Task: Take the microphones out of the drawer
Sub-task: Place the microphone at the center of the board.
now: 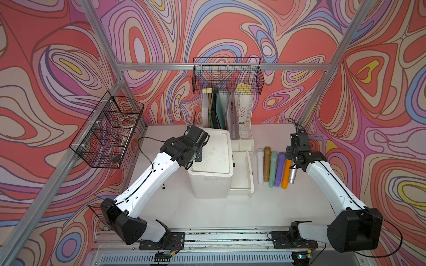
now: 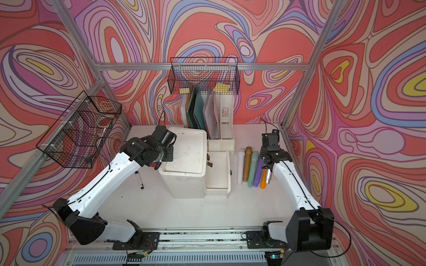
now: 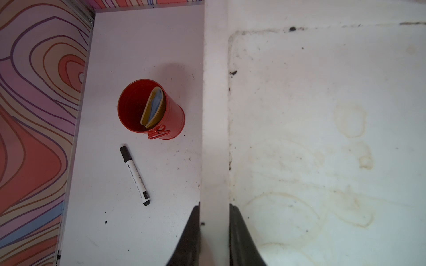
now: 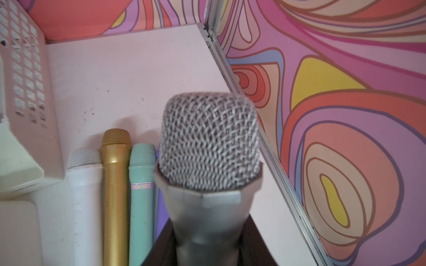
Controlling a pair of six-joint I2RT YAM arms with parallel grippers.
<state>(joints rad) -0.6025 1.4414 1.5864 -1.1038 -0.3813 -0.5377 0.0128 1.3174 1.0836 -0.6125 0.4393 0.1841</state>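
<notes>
**Silver microphone clear of the drawer, clamped in the right fingers**

Woven wire mesh fills the right wrist view: the domed head of the silver microphone (image 4: 208, 147), seated in a faceted matte-grey collar. The right fingers (image 4: 159, 251) are closed on its smooth body just below that collar. Its long axis runs from the fingers toward the back wall, head foremost and tail toward the robot's base, parallel to the row beside it. In a top view it sits at the row's outer end, just beside the orange microphone (image 1: 286, 172). Whether its tail touches the counter (image 1: 207, 214) I cannot tell.

Glossy gold (image 4: 115, 175) and ribbed mint (image 4: 141, 207) microphones lie on the drawer side of those fingers. The drawer (image 1: 250, 172) stands pulled out and looks empty.

Left fingers (image 3: 191, 241) are pinched shut on the raised rim of the white plastic drawer cabinet (image 1: 212, 156), likely steadying it.

Judging by this, what remains is to lower and release, and the right arm alone is placed for it.
</notes>
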